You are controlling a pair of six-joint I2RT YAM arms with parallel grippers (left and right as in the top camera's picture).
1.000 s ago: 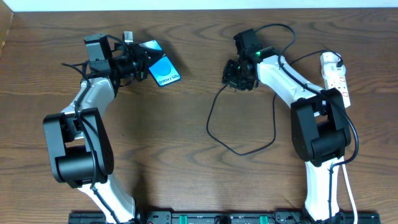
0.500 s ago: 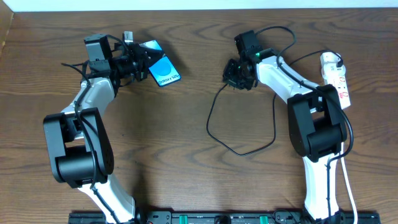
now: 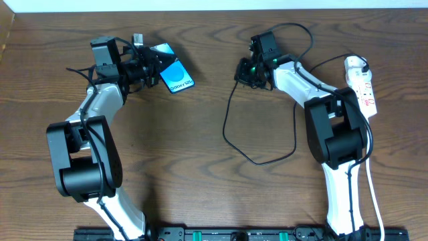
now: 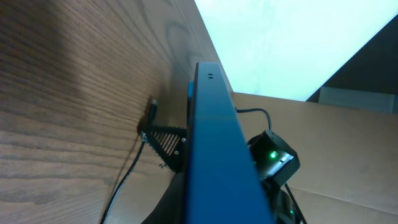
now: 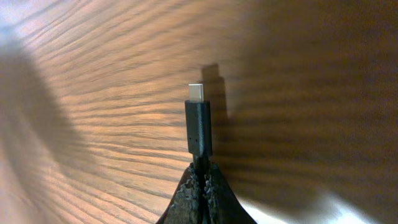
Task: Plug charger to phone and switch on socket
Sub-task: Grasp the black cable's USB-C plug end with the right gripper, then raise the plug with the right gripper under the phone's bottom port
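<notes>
My left gripper is shut on the phone at the back left, with the cyan screen facing up and tilted. In the left wrist view the phone runs up the middle as a blue edge and hides the jaws. My right gripper is shut on the small plug of the charger. The plug's metal tip sticks out past the fingertips, just above the wood. The black cable loops across the table. The white socket lies at the far right, apart from both grippers.
The wooden table's back edge runs close behind both grippers. The socket's white cord runs down the right side beside the right arm's base. Across from the phone, the left wrist view shows the right gripper.
My right gripper has shut on the charger's small plug and shifted a little left and toward the back with it. The left arm and the phone have not moved.
</notes>
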